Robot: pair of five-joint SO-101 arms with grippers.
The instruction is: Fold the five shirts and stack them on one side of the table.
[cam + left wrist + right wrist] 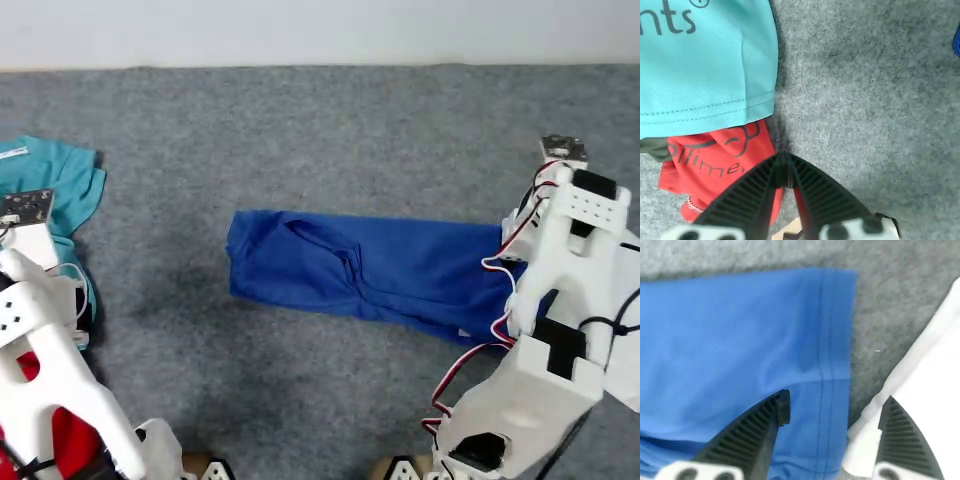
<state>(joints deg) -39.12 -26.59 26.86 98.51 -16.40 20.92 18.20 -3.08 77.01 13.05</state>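
A blue shirt [370, 265] lies folded into a long strip across the middle of the grey table [330, 130]. My right gripper [835, 407] hovers open over the shirt's hemmed end [832, 340] at the table's right side, one finger above the blue cloth, the other above a white cloth [920, 390]. A teal shirt [55, 180] lies at the left edge, and a red shirt [715, 160] sticks out beneath it. My left gripper [787, 172] is shut with nothing in it, just beside the red shirt's edge.
The grey carpet-like surface is bare behind and in front of the blue shirt. The right arm's white body [560, 300] covers the blue shirt's right end in the high view. The left arm [45, 350] stands over the pile at the left.
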